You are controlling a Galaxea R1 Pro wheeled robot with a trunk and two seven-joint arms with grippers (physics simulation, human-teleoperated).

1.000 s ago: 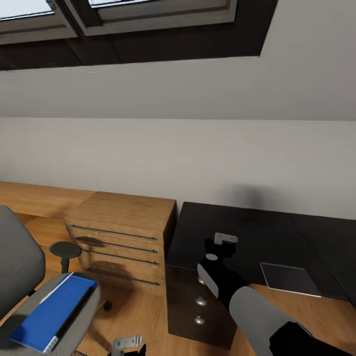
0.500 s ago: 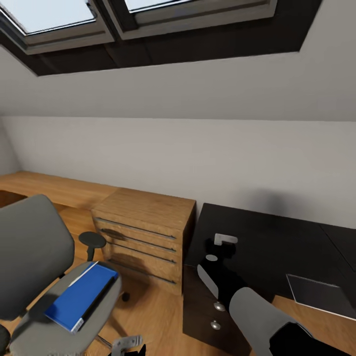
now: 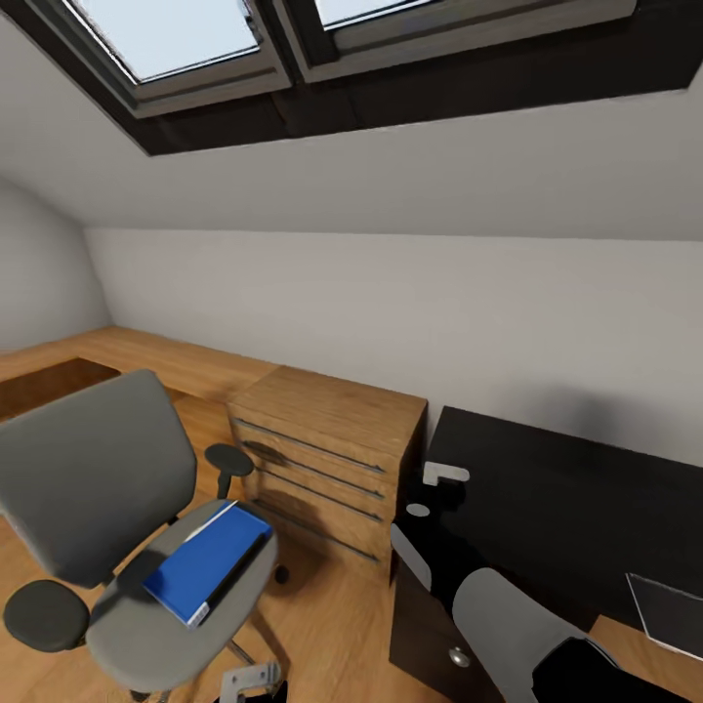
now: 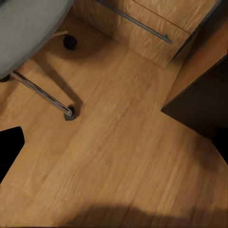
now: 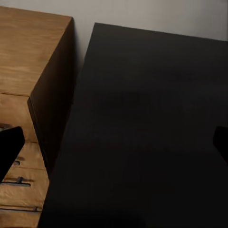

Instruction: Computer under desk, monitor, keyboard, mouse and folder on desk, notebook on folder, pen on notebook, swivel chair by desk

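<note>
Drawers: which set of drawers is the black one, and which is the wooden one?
The black one is the desk's drawer unit, low beneath the black desk, with a round silver knob. The light wooden chest beside it, nearer the swivel chair, has long bar handles instead.

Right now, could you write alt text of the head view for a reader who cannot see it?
A flat bright blue folder lies on the seat of a grey swivel chair with black armrests, on a wooden floor. Beside the chair stands a light wooden drawer unit, then a black-topped desk, over whose near corner the robot's right arm reaches; skylights sit above.
</note>
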